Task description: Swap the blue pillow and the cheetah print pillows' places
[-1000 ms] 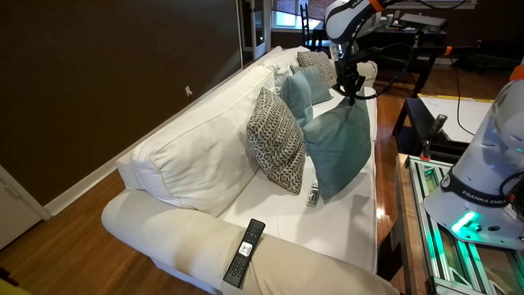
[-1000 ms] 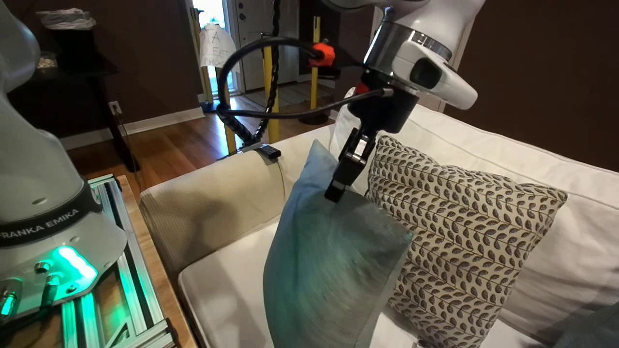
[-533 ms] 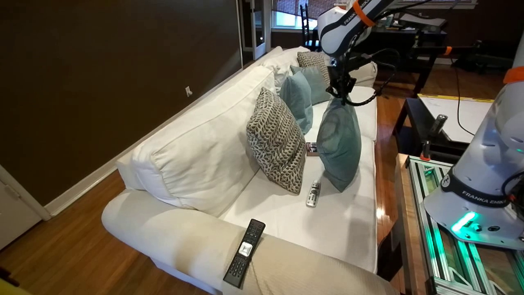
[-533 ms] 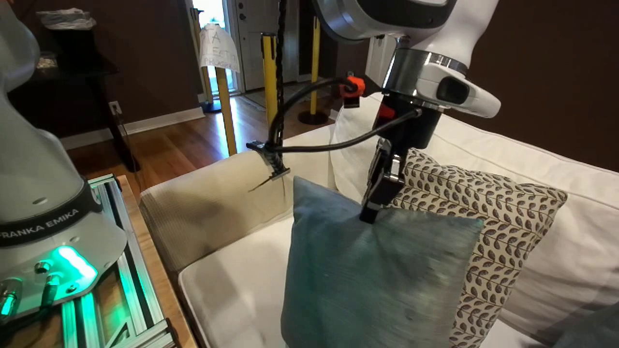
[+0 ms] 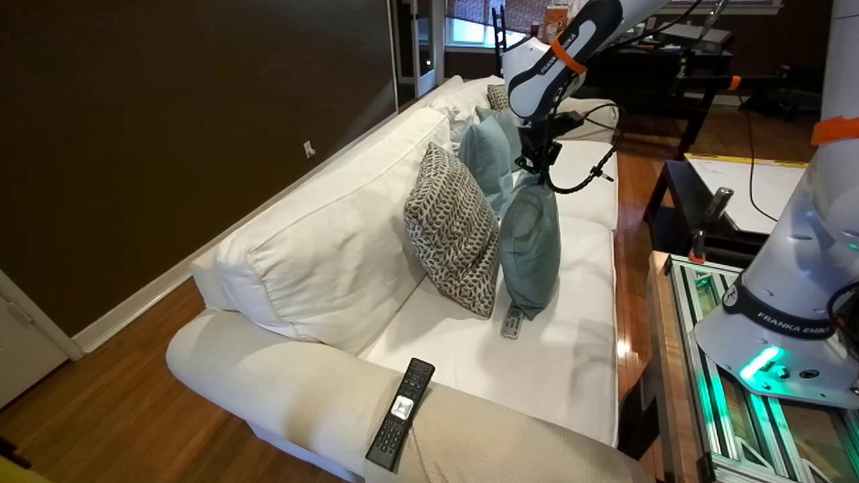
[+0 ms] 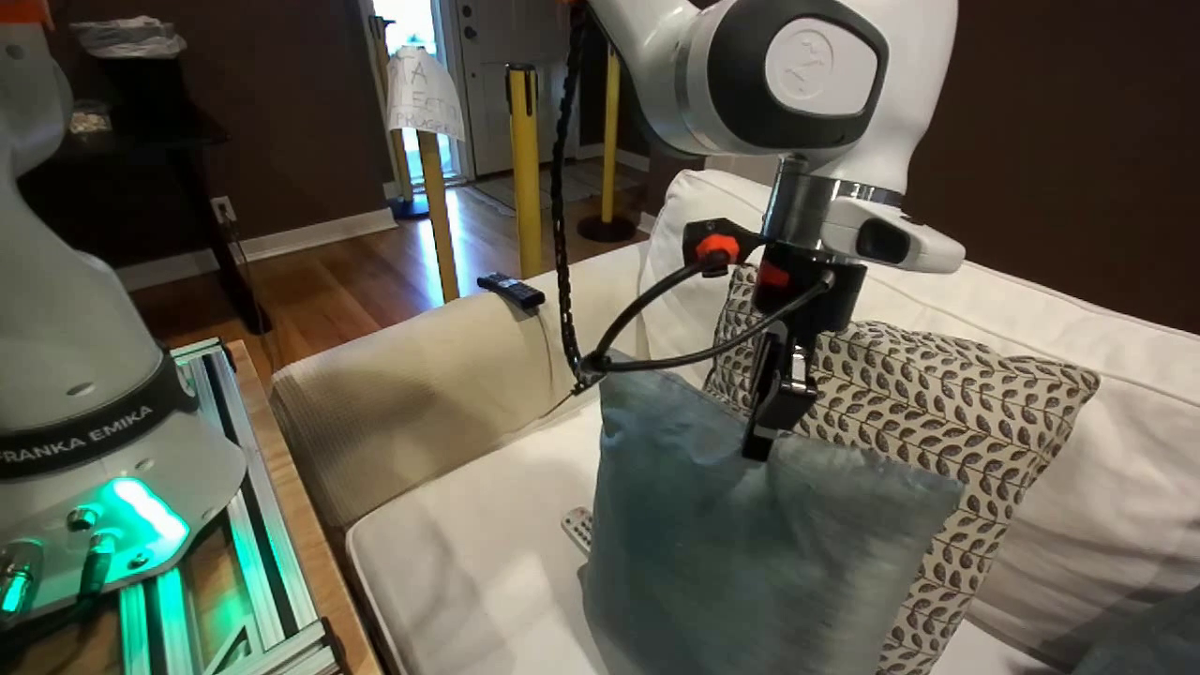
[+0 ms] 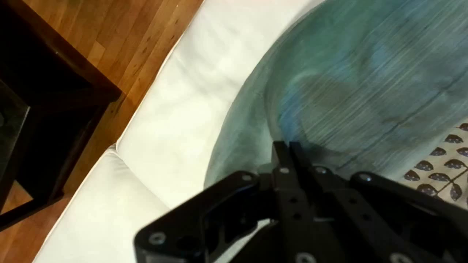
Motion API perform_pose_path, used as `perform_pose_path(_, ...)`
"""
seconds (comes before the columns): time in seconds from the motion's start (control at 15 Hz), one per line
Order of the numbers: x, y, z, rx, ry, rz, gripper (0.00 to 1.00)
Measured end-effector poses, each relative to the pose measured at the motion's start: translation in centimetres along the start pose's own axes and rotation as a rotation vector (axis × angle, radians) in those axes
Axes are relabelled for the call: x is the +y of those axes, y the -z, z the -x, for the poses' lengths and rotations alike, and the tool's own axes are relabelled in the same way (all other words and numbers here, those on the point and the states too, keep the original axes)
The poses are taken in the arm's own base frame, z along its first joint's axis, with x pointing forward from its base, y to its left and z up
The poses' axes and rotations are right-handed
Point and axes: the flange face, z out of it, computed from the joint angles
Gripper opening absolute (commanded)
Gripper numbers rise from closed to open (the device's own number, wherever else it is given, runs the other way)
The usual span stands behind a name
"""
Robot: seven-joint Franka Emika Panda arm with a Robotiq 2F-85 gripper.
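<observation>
Wrist view: blue pillow point(image 7: 351, 91), edge tight between jaws.

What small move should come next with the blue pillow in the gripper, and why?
Probably ease the blue pillow back toward the backrest: the gripper pinches its top edge, while the cheetah print pillow leans on the back cushion behind it, so the blue one can lean there.

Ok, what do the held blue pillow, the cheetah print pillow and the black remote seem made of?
Blue pillow: probably woven fabric, faintly shiny; fine streaks.
Cheetah print pillow: matte cloth, perhaps cotton; soft wavy edge.
Black remote: likely plastic, dull finish; rigid, straight edges.
</observation>
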Motion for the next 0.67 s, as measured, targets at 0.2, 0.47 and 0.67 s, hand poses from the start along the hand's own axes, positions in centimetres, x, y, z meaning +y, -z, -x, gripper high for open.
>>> perform_pose_path(0.2,-1.6,1.0,-1.5,0.087,-0.003,-0.025,0.57)
perform_pose_path(0.47,-3.4,4.7,-3.4,0.273,-0.012,-0.109,0.88)
perform_pose_path(0.67,-4.8,7.2,-4.2,0.413,-0.027,-0.203,1.00)
